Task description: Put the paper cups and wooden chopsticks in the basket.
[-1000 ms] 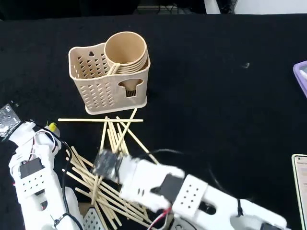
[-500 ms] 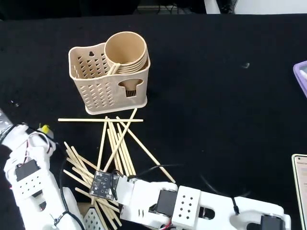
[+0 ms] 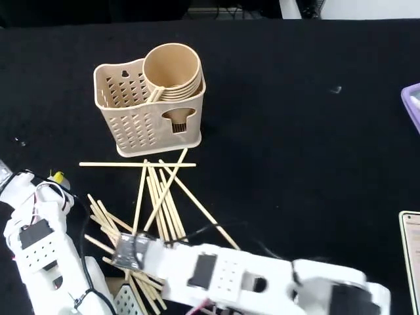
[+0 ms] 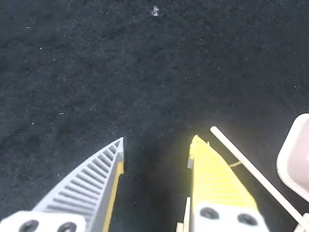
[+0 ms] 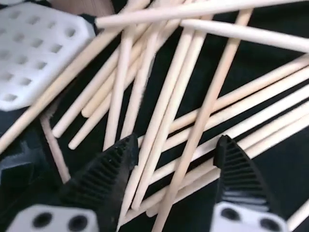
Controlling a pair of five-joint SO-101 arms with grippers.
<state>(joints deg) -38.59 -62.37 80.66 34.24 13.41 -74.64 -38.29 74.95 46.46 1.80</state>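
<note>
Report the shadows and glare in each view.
High view: even light, no glare on the basket; the black table swallows shadows. Left wrist view: shadow darkens the table between the fingers of the open left gripper. Right wrist view: the chopsticks inside the open right gripper are evenly lit, without glare.

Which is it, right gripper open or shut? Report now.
Open. The right gripper has its jaws wide apart above the loose chopsticks, several sticks lying between them, none pinched.
</note>
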